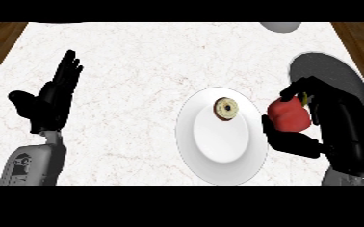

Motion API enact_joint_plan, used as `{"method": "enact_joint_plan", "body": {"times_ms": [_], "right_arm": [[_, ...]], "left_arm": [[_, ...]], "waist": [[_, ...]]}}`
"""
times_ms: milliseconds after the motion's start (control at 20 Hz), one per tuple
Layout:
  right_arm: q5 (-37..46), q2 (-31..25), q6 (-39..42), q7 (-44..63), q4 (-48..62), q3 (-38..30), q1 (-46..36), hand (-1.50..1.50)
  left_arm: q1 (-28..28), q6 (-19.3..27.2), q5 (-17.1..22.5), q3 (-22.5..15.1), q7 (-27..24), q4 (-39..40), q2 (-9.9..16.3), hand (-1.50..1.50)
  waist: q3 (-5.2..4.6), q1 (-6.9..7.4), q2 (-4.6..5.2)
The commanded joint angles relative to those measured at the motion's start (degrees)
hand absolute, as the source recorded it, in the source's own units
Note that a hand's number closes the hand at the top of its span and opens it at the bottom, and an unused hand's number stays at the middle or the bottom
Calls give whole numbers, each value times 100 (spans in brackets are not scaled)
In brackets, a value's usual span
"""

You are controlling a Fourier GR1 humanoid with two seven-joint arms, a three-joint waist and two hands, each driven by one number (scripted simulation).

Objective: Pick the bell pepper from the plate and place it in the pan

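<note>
On the white marble counter (pixel 142 57) w/ wood edges at both sides, a white plate (pixel 224 149) sits center-right holding only a small round donut-like item (pixel 226 109) near its top rim; a pale rounded object (pixel 280 26) shows at the far edge. Right hand (pixel 323 125) is curled around the red bell pepper (pixel 289 115), which is off the plate, just right of its rim & beside the dark pan (pixel 323 69), w/ nothing visible inside the pan. Left hand (pixel 53 96) rests open at left, fingers up, well apart from everything.
</note>
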Motion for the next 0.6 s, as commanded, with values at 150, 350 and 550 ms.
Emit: {"method": "enact_joint_plan", "body": {"times_ms": [150,350,550], "right_arm": [[-1069,-771,-528,-1000,1617,-1889,-711,150],[-1235,-1689,-788,-1773,3285,-2699,-1407,150],[-716,-2215,-1641,-2672,4710,-2847,-1540,150]], "left_arm": [[-122,7,18,57,0,195,-19,0],[150,40,-128,-192,-19,-92,-160,0],[-252,-113,61,-59,143,-5,-20,0]], "waist": [[1,39,14],[6,132,37],[10,185,69]]}}
